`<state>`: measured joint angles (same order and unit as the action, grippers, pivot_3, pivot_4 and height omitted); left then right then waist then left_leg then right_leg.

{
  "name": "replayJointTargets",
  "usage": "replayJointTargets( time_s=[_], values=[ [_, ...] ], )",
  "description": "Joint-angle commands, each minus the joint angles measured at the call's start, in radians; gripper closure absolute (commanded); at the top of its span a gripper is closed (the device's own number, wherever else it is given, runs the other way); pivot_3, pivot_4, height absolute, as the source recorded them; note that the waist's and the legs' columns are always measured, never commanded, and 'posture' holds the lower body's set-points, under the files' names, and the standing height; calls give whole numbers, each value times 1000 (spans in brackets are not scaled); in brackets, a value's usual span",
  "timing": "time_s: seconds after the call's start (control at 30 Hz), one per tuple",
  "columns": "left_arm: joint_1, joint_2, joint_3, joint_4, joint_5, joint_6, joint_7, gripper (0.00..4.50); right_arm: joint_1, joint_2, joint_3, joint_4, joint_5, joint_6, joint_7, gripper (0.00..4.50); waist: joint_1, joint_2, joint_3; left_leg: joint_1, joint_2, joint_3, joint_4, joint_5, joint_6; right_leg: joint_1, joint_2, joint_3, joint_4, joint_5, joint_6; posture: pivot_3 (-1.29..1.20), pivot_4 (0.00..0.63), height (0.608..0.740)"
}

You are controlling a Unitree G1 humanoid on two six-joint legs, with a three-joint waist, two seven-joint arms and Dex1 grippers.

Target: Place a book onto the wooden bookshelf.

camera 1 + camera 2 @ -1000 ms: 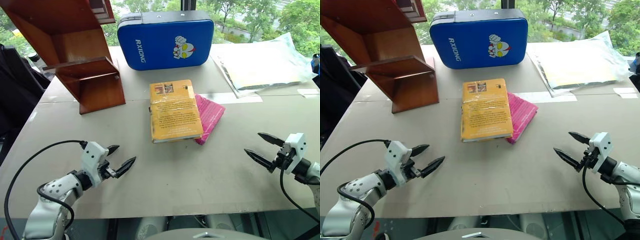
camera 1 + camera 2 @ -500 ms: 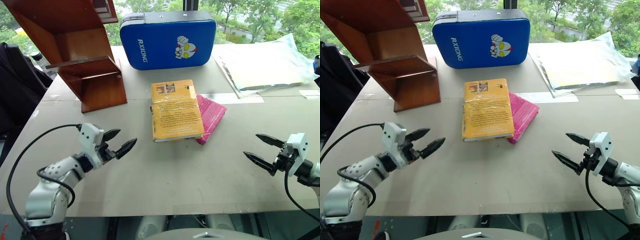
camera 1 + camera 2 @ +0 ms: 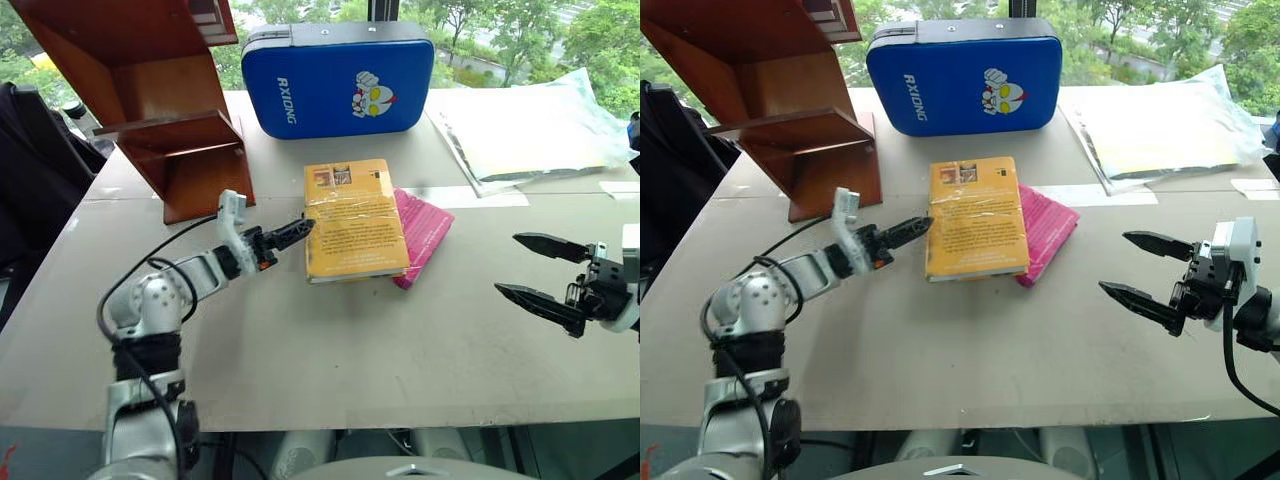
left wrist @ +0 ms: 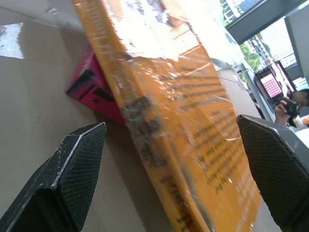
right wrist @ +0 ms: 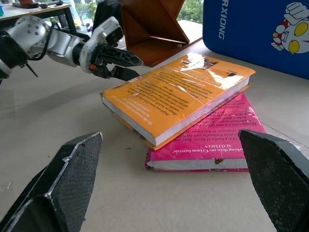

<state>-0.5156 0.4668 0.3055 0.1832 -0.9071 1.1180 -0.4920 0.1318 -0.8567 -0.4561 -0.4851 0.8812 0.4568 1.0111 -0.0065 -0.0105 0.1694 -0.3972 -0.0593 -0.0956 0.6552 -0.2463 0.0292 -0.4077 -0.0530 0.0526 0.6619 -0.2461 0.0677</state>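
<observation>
While lying flat in the middle of the desk (image 3: 300, 360), resting partly on a pink book (image 3: 424, 232), with a barcode at its far end: the yellow book (image 3: 352, 220). Left end effector (image 3: 290, 234) spread wide, fingertips just beside the book's left edge, not gripping it. Right end effector (image 3: 540, 272) also spread wide, empty, well apart to the right. At far left, the wooden bookshelf (image 3: 160, 110); beside it, a blue case (image 3: 340, 78).
</observation>
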Motion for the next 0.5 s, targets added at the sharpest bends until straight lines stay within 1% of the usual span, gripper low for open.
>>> replayJointTargets(
  time_s=[0.03, 0.17, 0.33, 0.43, 0.5],
  values=[
    [-58, -9, 31, 111, -40, 112, -5, 36, 11, -18, -69, -64, 34, 22, -12, 0, -2, 0, 0, 0, 0, 0, 0, 0, 0, 0, -1, 0, 0, 0, 0, 0, 150, 740],
    [-96, -27, 27, 193, -68, 203, -69, 36, 25, -29, -103, -100, 64, 53, -21, 0, 1, 0, 0, -1, -1, 0, 0, 0, 0, 0, -2, 0, 0, 0, 0, 0, 150, 740],
    [-145, -62, -8, 289, -16, 189, -119, 36, 34, -47, -139, -111, 98, 95, -24, 0, 13, -1, 0, -1, -1, -1, 0, 0, -1, 0, -3, -1, 0, 0, 0, 0, 150, 740],
    [-161, -76, -10, 304, -14, 204, -140, 811, 36, -60, -161, -104, 105, 107, -9, 0, 21, -1, 0, -1, -2, -1, 0, 1, -1, 0, -3, -1, 0, 0, 0, 0, 150, 740],
    [-163, -83, -8, 301, -17, 214, -149, 1720, 29, -66, -169, -108, 117, 118, -14, 0, 20, -3, 1, -1, -2, -1, 0, 1, -1, 0, -3, 0, 0, 0, 0, 0, 150, 740]
  ],
)
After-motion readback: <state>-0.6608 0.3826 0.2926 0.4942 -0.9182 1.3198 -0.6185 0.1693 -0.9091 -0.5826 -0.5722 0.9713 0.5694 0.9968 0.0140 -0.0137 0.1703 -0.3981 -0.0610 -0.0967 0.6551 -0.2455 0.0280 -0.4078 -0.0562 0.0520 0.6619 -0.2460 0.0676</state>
